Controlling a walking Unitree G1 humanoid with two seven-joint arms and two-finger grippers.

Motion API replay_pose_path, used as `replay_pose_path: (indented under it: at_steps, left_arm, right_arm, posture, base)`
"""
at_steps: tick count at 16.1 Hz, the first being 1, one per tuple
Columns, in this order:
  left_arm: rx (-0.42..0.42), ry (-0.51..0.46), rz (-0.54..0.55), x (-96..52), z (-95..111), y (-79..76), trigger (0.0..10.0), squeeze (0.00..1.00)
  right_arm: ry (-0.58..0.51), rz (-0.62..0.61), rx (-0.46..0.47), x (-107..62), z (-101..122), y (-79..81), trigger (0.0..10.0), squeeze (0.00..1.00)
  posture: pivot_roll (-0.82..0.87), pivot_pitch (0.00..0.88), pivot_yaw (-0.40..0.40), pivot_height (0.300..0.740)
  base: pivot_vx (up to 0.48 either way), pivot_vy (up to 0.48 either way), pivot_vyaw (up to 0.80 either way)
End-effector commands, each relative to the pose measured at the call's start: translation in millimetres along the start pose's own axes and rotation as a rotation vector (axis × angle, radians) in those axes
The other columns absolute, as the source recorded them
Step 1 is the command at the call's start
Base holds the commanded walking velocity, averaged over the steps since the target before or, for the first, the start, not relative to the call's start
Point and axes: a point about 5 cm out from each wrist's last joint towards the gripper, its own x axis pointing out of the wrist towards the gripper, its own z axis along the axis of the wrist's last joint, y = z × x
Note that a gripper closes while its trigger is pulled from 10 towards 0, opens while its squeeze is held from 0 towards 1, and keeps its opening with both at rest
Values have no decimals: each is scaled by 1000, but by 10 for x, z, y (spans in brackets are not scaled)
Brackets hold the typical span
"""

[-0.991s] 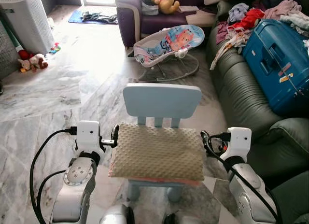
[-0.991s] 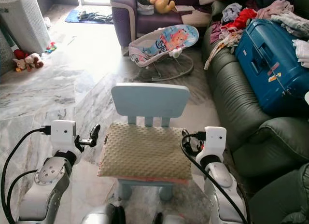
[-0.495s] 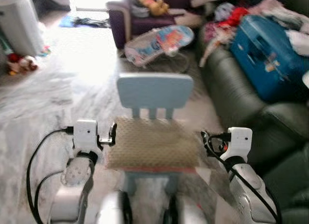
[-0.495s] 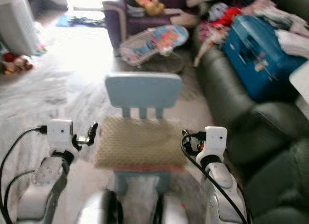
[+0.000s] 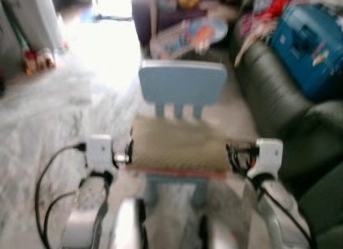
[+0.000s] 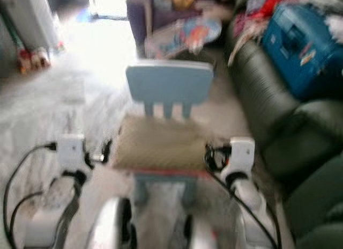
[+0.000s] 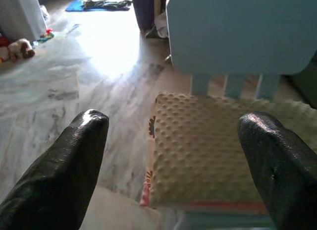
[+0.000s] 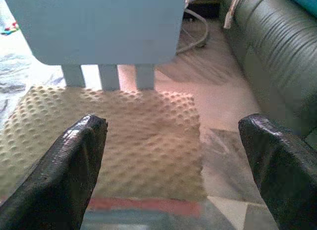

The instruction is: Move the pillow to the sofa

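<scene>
Marble floor (image 5: 48, 115) living rm, head views blurred. L→R: left gripper (image 7: 168, 155) jaws wide, pillow's (image 5: 179, 149) left edge between them, ahead, no contact. Pillow lies flat on blue chair (image 5: 182, 85) seat. Right gripper (image 8: 173, 160) jaws wide too, pillow's right edge between, not touching. Sofa (image 5: 273, 99) further right, w/ suitcase (image 5: 308, 42). Pillow prob light, soft, squashy; grab both side edges, squeeze inward.
</scene>
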Motion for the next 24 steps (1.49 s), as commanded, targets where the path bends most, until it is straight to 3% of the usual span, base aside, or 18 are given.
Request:
replay_pose_path:
  at_steps: [1, 6, 15, 24]
  left_arm:
    - [11, -10, 3, 21, 41, 10, 10000, 0]
    - [22, -6, 1, 32, 40, 5, 10000, 0]
    - [37, -20, 10, 51, 63, -9, 10000, 0]
    - [45, -30, 28, 86, 137, 6, 10000, 0]
  right_arm:
    - [-14, 9, 0, -1, 27, -9, 10000, 0]
    - [-22, 28, 0, 5, 35, 16, 10000, 0]
    - [-37, 56, 5, 40, 53, 50, 10000, 0]
    - [-62, 70, 4, 100, 139, 74, 10000, 0]
  posture:
    - [-4, 54, -37, 656]
    - [-3, 52, -35, 652]
    - [3, 46, -38, 552]
    - [2, 78, -37, 552]
  base:
    - [0, 0, 0]
    - [0, 0, 0]
    - [0, 0, 0]
    - [0, 0, 0]
